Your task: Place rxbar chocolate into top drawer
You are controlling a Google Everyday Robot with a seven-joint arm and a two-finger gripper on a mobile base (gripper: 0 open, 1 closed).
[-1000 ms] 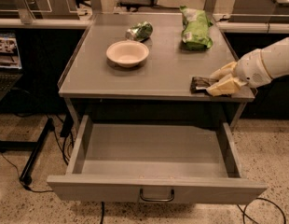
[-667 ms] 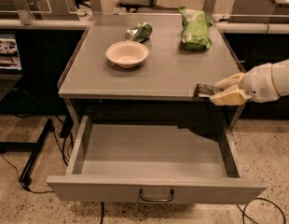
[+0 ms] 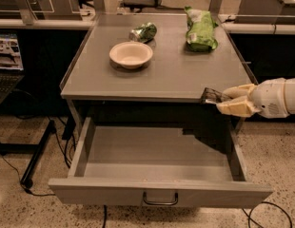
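Note:
My gripper [image 3: 223,100] comes in from the right at the table's front right corner. It is shut on the rxbar chocolate [image 3: 211,96], a small dark bar wrapper that sticks out to the left of the pale fingers [image 3: 237,108], just past the table's front edge. The top drawer [image 3: 157,191] is pulled wide open below, a wide shallow grey drawer with a small metal loop handle [image 3: 160,199] on its front panel. The bar hangs above the drawer's right rear part. Nothing lies in the drawer.
On the grey table [image 3: 157,77] stand a cream bowl [image 3: 131,54], a crushed green can [image 3: 143,32] and a green chip bag [image 3: 201,28]. Desks and chairs stand behind. Cables lie on the speckled floor at the left.
My gripper has carried the bar from the tabletop's right edge forward and a little down, off the front edge and over the open drawer.

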